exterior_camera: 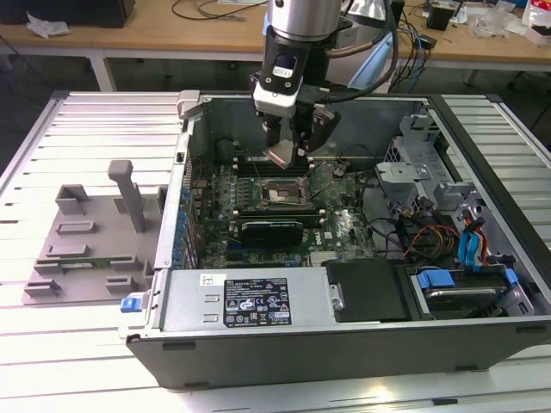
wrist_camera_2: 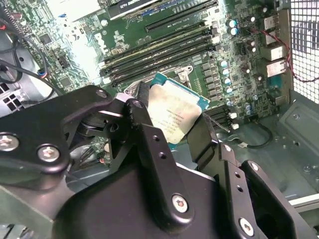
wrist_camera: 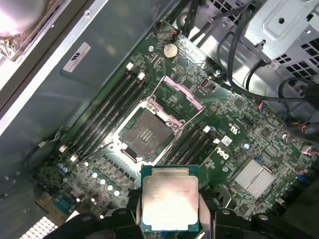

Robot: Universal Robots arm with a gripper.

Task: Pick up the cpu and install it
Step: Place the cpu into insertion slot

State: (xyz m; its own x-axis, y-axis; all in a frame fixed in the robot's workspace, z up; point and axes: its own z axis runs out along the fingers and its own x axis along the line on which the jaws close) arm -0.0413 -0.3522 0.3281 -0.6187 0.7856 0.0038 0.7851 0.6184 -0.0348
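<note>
End effector: the end effector is closed on the cpu, one finger on each of two opposite edges.
Cpu: the cpu is in the air inside the computer case, silvery plate facing both wrist views, green rim visible around it. It touches nothing except the fingers.
Socket: the socket lies below the cpu and apart from it. Its metal frame is lifted open and the contact field is bare.
Step in hand, as I judge: bringing the cpu over the open socket.
How to do it well: keep the grip on the edges only. Make the chip level, because in the exterior view it looks tilted. Turn it until its sides run parallel with the socket sides; in the first wrist view they do not look parallel. Go straight down, without sliding over the contacts.
Risk: the memory slots and the lifted frame are just beside the socket, so the fingers have little room.
Around: motherboard, then the computer case, which lies on the table.
</note>
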